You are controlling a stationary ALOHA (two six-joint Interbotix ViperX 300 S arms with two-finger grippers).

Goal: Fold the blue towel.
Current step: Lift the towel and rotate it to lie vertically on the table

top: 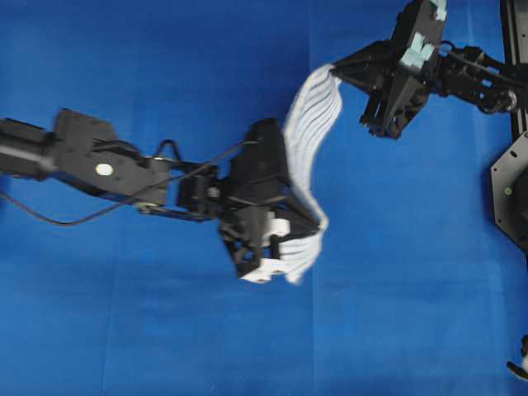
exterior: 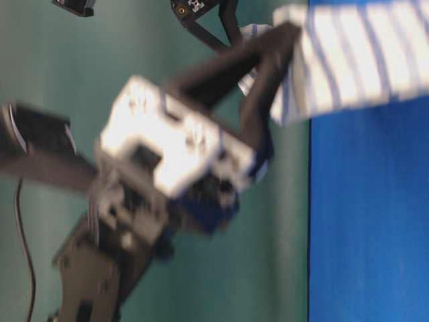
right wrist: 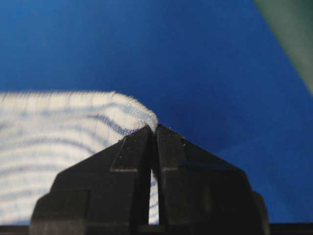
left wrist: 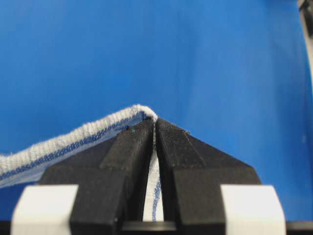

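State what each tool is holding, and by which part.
Both hold the white towel with blue stripes. The left tool is shut on a corner of it, the right tool on another corner; the cloth hangs between them, lifted off the table covering.

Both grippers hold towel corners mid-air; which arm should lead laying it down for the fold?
Probably the left. The left gripper and right gripper are each shut on a corner of the white towel with blue stripes, but the left one sits nearer mid-table with bare table covering around it.
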